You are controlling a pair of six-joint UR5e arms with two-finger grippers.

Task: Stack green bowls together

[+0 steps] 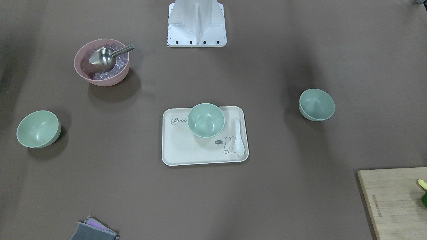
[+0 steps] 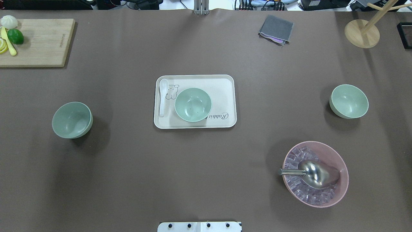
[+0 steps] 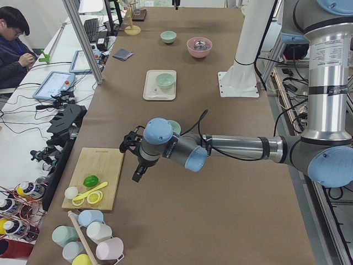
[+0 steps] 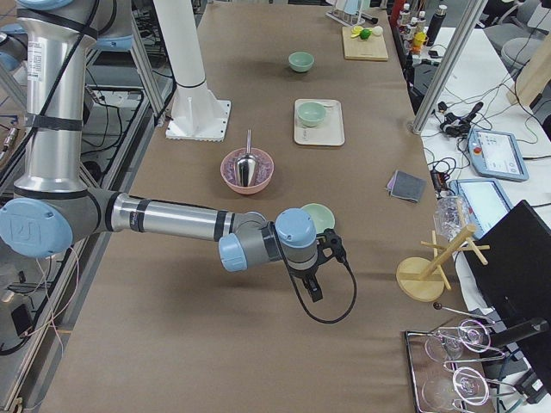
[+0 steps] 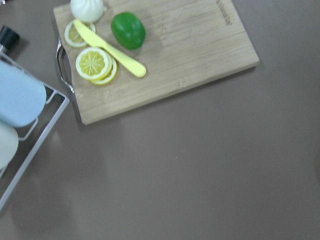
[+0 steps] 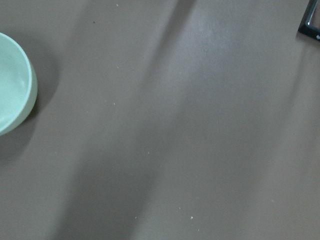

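Three pale green bowls stand apart and upright. One [image 2: 193,104] sits on the cream tray [image 2: 225,87] at the table's middle. One [image 2: 72,120] stands at the left, one [image 2: 349,101] at the right. My left gripper [image 3: 137,172] shows only in the exterior left view, above the table between the cutting board and the left bowl [image 3: 174,126]. My right gripper [image 4: 313,287] shows mainly in the exterior right view, a little beyond the right bowl [image 4: 317,217], whose rim shows in the right wrist view [image 6: 12,85]. I cannot tell whether either gripper is open or shut.
A pink bowl [image 2: 315,174] with ice and a metal scoop stands front right. A white spoon [image 2: 162,96] lies on the tray. A cutting board [image 2: 38,42] with lime, lemon slices and a knife is far left. A grey cloth [image 2: 276,29] and a wooden stand [image 2: 362,32] are far right.
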